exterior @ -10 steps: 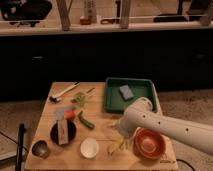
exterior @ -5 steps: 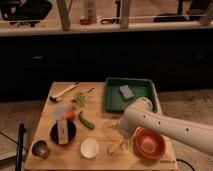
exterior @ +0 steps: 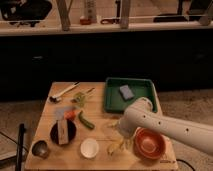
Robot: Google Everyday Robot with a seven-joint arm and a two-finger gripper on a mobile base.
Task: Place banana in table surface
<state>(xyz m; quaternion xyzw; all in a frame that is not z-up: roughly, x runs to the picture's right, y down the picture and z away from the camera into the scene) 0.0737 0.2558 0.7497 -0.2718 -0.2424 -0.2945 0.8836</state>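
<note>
Change since half a second ago: none we can detect; arm and items sit as before. Gripper: lower centre of frame, low over the table surface; whether spread or closed, we cannot tell. Banana: just below the gripper, down at the table surface, between white bowl and orange bowl. Green tray: right of centre, holding a blue-grey sponge. Dark green vegetable: left of the gripper

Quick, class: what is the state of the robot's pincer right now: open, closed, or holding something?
Pincer: cannot be told; it is down by the banana, between the white bowl and the orange bowl, over the table surface.
</note>
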